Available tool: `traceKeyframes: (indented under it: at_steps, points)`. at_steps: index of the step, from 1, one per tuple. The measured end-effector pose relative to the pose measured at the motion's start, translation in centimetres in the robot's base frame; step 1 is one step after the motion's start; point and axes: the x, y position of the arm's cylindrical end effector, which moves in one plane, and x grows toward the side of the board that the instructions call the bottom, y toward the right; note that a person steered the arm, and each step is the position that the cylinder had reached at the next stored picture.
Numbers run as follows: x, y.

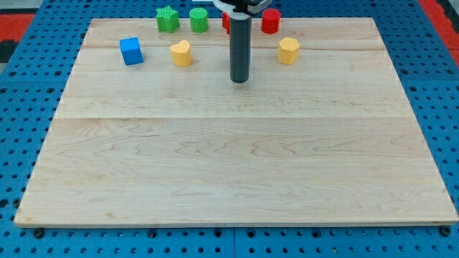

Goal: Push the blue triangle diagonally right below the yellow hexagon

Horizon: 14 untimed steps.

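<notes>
The wooden desk [237,172] fills most of the view and lies on a blue perforated base [21,107]. All the blocks sit in a band near its top edge.

The dark rod [239,43] stands upright to the left of the yellow hexagon [288,50]. It comes down from the view's top.

The only blue block that shows looks like a cube [130,51], and I cannot make out a triangle shape on it. It sits far to the left of the yellow hexagon, at about the same height in the view, and well apart from the rod.

A yellow heart-like block [181,53] lies left of the hexagon, beyond the rod. A red cylinder [270,20] stands just above and left of the hexagon. Further left along the top are a red block [225,21], mostly hidden behind the rod, then a green cylinder [199,19] and a green star [167,18].

My tip [239,80] rests on bare wood below and left of the hexagon. It is between the hexagon and the heart, and a little lower than both. It is a plain rod end that holds nothing and touches no block.
</notes>
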Motion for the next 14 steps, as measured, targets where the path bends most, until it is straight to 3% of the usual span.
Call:
traceKeyframes:
  at_steps: [4, 8, 9, 10, 12, 13, 14]
  points:
    - [0.0, -1.5]
    - [0.1, 14.1]
    - [-4.9, 19.9]
    - [-10.6, 19.4]
    - [-10.8, 2.9]
    - [-7.7, -1.0]
    - [-2.7, 0.4]
